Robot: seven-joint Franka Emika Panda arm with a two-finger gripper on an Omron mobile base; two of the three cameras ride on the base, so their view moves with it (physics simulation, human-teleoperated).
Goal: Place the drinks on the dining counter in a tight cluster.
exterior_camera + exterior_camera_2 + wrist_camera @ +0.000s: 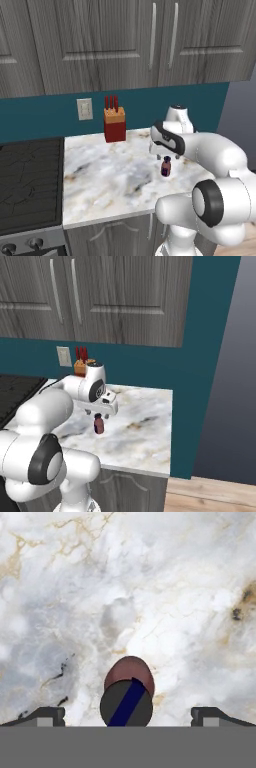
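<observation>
The pincer [128, 714] hangs wide open just above the maroon bottle [166, 166] on the small worktop [110, 175]; pickup is in hand. Next it must lower and close.

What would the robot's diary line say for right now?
claw: open, above maroon bottle | bottle: upright on small marble counter, not gripped | knife block: back by wall
</observation>
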